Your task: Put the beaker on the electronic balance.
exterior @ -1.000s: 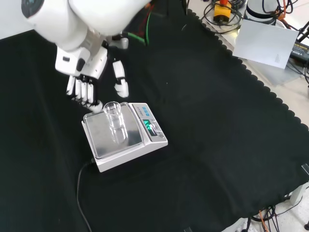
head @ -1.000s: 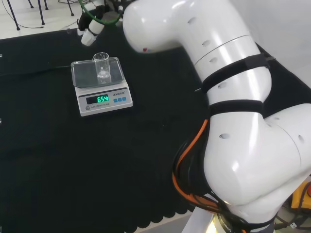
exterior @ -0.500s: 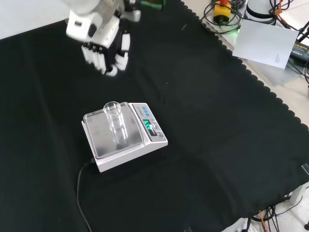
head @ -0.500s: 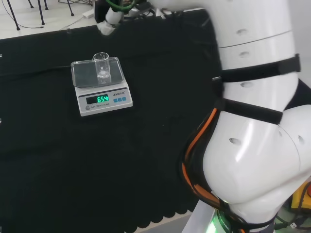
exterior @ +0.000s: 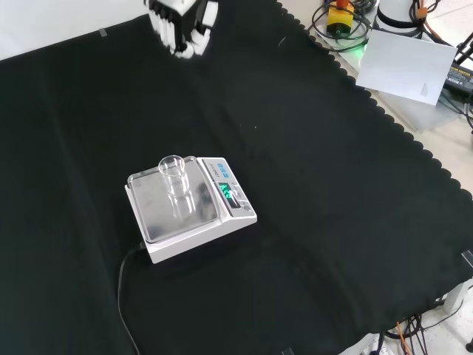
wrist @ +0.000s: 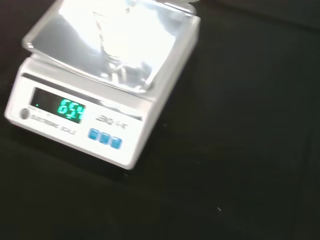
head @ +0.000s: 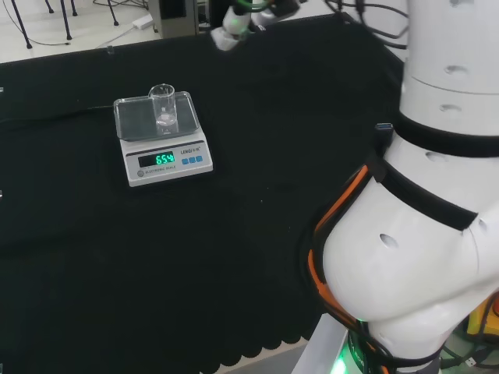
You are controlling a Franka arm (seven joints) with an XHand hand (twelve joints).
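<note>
You've got one clear glass beaker [exterior: 172, 176] standing upright on the steel pan of the one electronic balance [exterior: 238, 214], left of centre in the front view; in the head view that's upper left, beaker [head: 163, 107] on balance [head: 167, 161]. Display is lit green. One power cord [exterior: 126, 302] runs off the balance toward the lower left. The hand [exterior: 182, 26] sits at the top edge of the front view, well apart from the beaker, fingers curled in toward the thumb, nearly closed, holding nothing.
</note>
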